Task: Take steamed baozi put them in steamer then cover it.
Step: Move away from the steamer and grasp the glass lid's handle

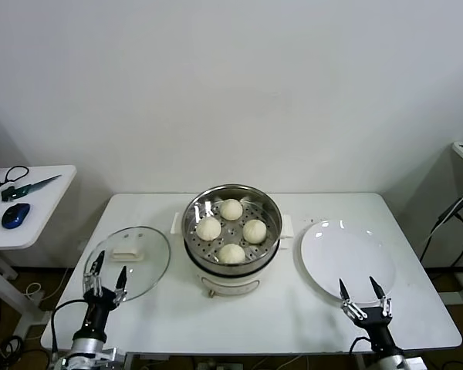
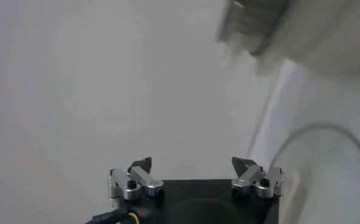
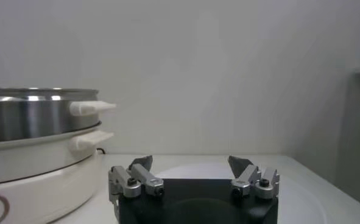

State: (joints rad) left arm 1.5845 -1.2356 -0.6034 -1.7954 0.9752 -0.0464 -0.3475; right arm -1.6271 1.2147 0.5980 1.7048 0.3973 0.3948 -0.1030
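A: Baozi [image 1: 231, 231] — where are they?

B: All four already sit in the steamer [image 1: 231, 266], on its perforated tray. Nearest us, though, are the arms. The left gripper [image 1: 107, 271] hovers over the near edge of the lid [image 1: 150, 266], just left of the steamer, fingers spread wide, holding nothing. The right gripper [image 1: 363, 289] waits at the near edge of the plate [image 1: 347, 254], right of the steamer, equally wide and empty.

A: So only the cover is left?

B: I'd judge so. The lid looks like clear glass with a white handle [image 1: 129, 248]: stiff, fairly heavy, slick and breakable. Best taken by that handle, not the rim, and set down level.

A: And the buns, if one needs nudging?

B: Soft, light, easily dented, I'd guess; a gentle pinch across the dome.

A: The surface?

B: A white table [image 1: 162, 316], smooth, so the lid could slide when touched. Behind the steamer stands a plain pale wall. Far left of it, a side table [image 1: 42, 200] carries a mouse [image 1: 15, 215] and cables.
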